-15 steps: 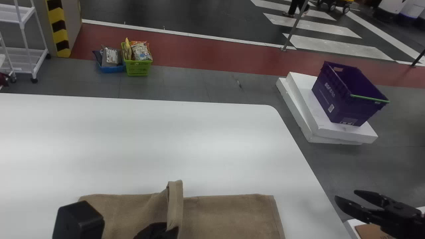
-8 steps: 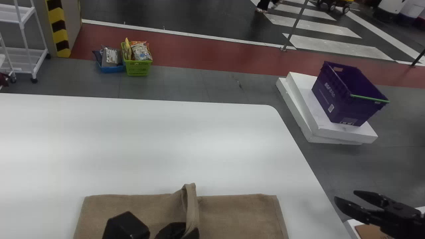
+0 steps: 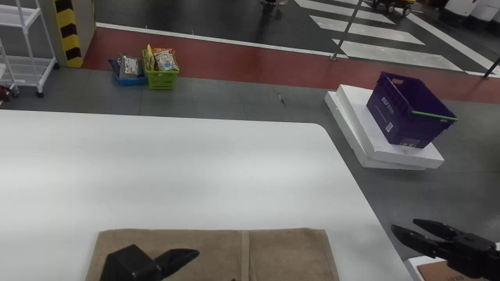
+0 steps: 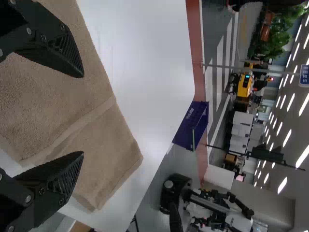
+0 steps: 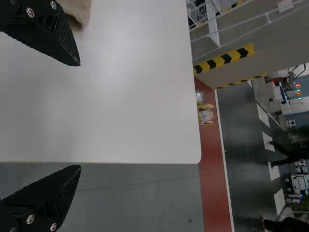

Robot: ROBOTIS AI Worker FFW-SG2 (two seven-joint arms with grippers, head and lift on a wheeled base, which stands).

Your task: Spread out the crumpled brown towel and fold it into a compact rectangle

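Your brown towel [image 3: 289, 249] lies flat on the counter [image 3: 195, 168]. Above it, your left pincer [image 3: 215, 266] has its 2 fingers apart; past the right edge, your right pincer [image 3: 403, 223] gapes too. Beyond, a purple crate [image 3: 394, 117] sits on white slabs [image 3: 375, 136].

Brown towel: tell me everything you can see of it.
The brown towel looks like plain, slightly fuzzy cloth. It lies mostly flat on the white table, roughly rectangular, with a narrow hem-like band crossing it. Its near part runs out of the head view. The left gripper, open, is over it, not gripping it.
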